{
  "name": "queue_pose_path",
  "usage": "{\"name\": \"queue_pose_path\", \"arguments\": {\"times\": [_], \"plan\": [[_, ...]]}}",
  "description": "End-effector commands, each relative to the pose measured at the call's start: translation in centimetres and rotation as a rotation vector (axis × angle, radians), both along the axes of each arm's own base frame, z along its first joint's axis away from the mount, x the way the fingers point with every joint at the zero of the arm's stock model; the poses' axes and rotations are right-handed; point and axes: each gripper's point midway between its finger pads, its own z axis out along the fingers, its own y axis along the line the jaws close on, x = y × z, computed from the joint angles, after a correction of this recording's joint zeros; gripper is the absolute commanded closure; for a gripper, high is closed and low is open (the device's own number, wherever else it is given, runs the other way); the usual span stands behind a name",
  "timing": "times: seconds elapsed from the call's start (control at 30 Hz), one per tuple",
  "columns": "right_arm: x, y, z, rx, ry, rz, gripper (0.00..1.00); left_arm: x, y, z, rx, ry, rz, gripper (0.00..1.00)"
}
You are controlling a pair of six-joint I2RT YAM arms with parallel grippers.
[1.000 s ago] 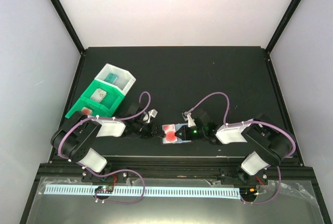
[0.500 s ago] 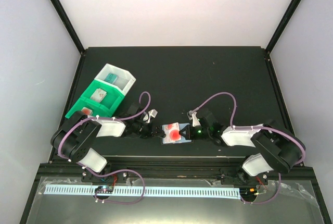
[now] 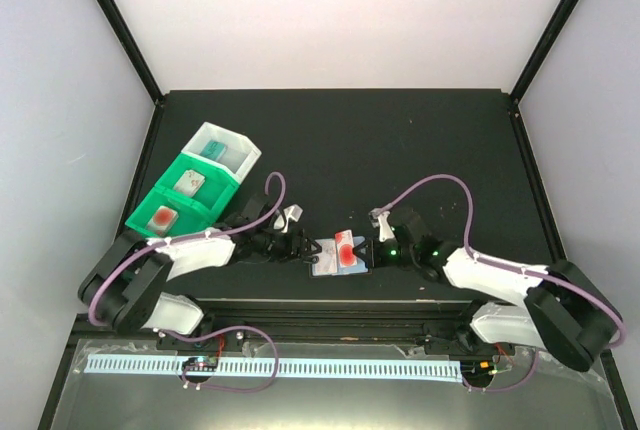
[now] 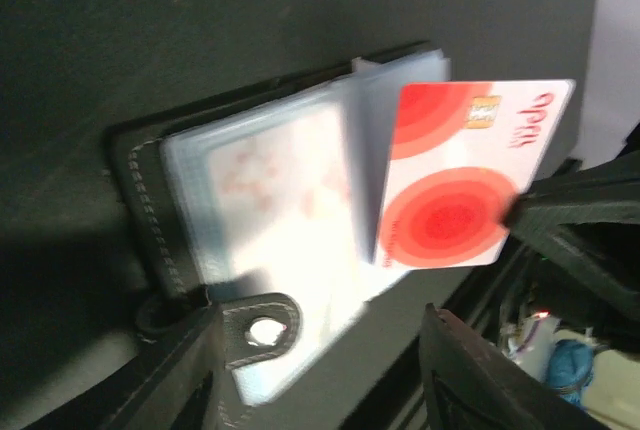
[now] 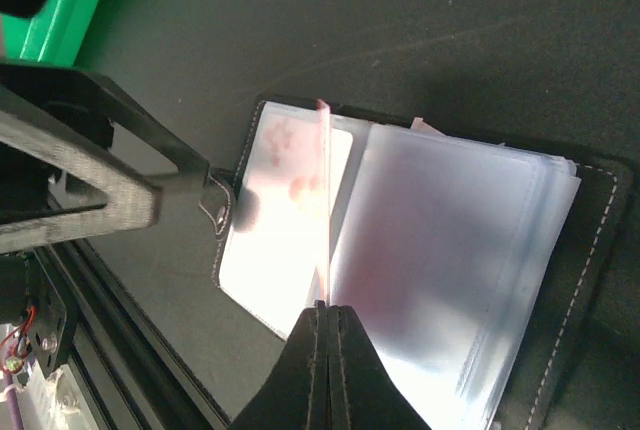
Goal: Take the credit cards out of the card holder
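Between the two wrists, near the front edge of the black table (image 3: 400,150), the small black folding card holder with clear plastic pockets (image 4: 135,200) lies open and flat. The right gripper (image 5: 325,322) is clamped on the edge of a white credit card printed with red circles (image 4: 455,185). The card is held tilted in the air above the pockets, close to the fold. It runs front to back at the right fingertips, crosswise to the line between the grippers. The left jaws stand apart and grasp nothing, with one finger beside the holder's snap tab (image 4: 262,330). The card's far edge sits clear of the sleeves, and the edge running front to back is the long one. Extraction is judged to be complete, with the card clear of the holder. The holder lies free of the card and will not drag along.
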Motion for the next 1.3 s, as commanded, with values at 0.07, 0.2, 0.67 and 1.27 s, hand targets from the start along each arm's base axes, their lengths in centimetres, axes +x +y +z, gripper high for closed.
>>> {"name": "queue_pose_path", "arguments": {"times": [0.07,0.2,0.67,1.27], "plan": [[0.2,-0.9,2.9,-0.054,-0.082,0.028,0.99,1.3,-0.5,6.4,-0.014,-0.157,-0.027,0.33],[-0.3,-0.8,5.4,-0.032,-0.137,0.078,0.99,1.4,-0.3,10.1,-0.01,-0.271,-0.078,0.29],[-8.4,1.9,15.1,0.395,-0.235,0.531,0.99,-4.2,-1.0,18.1,-0.238,-0.429,-0.36,0.33],[-10.2,2.7,16.1,0.484,-0.173,0.671,0.99,-7.4,-1.1,20.4,-0.384,-0.421,-0.508,0.53]]}}
